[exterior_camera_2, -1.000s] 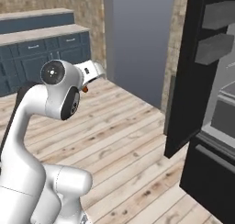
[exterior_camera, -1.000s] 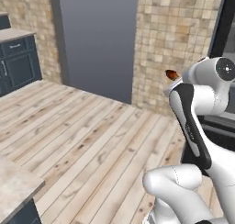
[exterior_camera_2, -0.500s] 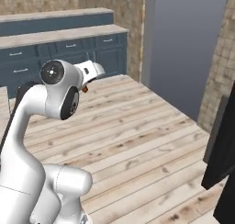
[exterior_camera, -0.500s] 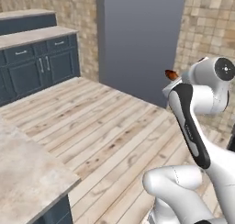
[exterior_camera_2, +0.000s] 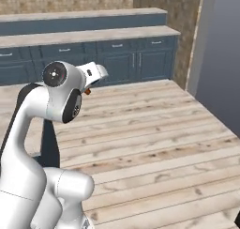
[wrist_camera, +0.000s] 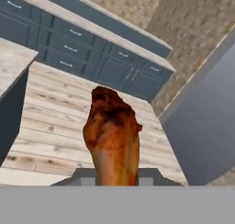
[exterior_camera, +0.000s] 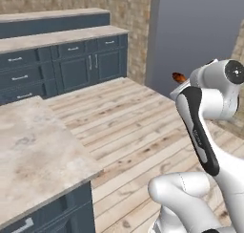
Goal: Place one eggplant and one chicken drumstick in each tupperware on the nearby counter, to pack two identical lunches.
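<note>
1. Right now my gripper is clamped on the chicken drumstick, which stands up between the fingers in the hand view, brown and glossy.
2. From the left base view, the drumstick's tip pokes out past my white wrist, high above the wooden floor.
3. Down at the left of that view sits the corner of the worktop, beige mottled stone over dark blue fronts.
4. Along the brick wall run the stepped blue counters, well apart from me.
</note>
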